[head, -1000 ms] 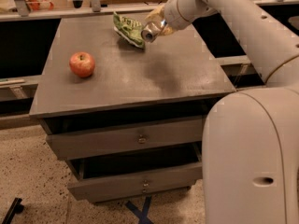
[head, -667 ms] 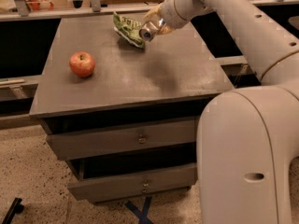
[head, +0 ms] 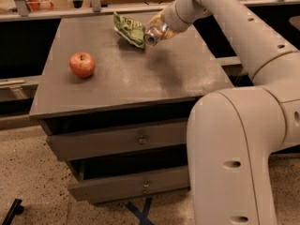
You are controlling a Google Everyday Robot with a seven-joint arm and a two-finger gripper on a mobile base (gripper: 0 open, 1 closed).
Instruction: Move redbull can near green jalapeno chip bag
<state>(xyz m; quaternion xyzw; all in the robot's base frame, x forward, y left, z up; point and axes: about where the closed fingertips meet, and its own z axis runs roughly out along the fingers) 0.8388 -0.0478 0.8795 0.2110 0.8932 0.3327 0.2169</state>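
The redbull can (head: pixel 153 33) is clamped in the jaws of the gripper (head: pixel 162 29), just beside the green jalapeno chip bag (head: pixel 128 28), presumably for placement.

No legible text: redbull can (head: pixel 153 33), green jalapeno chip bag (head: pixel 129 28); jaws hold can beside bag.

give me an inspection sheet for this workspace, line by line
surface: grey table top, two drawers beneath it
job's things: redbull can tilted, right beside the right edge of the green jalapeno chip bag; whether they touch cannot be told
clutter: red apple on the table's left part, apart from can and bag
grippers: gripper over the far part of the table, shut on the redbull can
cables: nothing seen
surroundings: speckled floor with a blue tape cross; rail behind the table
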